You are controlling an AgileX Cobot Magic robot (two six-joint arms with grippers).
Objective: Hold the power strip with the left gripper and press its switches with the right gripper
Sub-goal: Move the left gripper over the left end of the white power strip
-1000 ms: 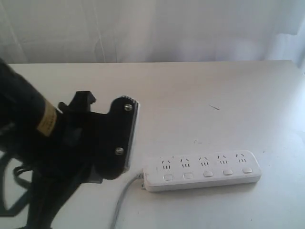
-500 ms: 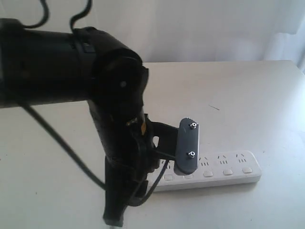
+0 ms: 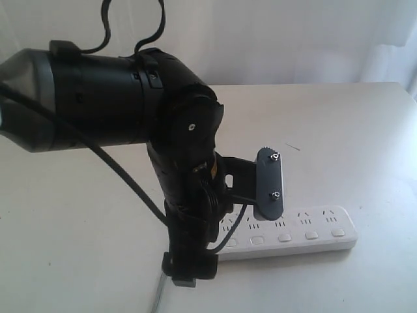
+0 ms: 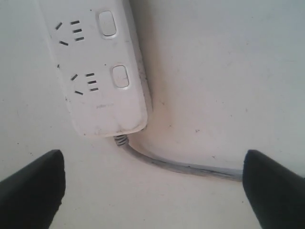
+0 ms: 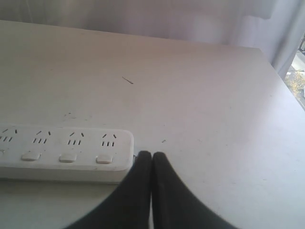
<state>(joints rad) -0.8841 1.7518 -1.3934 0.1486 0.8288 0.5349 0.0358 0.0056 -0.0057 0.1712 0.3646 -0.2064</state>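
You are at the very start: neither half of the job is done. The power strip (image 3: 306, 229) lies flat on the counter (image 3: 339, 130), toward the near right, running left to right, with its grey cord (image 4: 181, 167) leaving the left end.

Your left pincer (image 4: 151, 157) is spread wide with nothing in it. It hangs by that cord end. Only cord and bare counter lie between its fingertips, and the strip's body sits just beyond them.

Your right pincer (image 5: 152, 155) has its fingers pressed together and is empty. Its tips are well away from the strip's right end and off the row of switches (image 5: 67, 157). They do not touch the casing. No switch has a finger on it.

As I judge it, this is what's left. Bring the left pincer over the body and close it across the width. Then carry the right pincer along the row and press each switch in turn.
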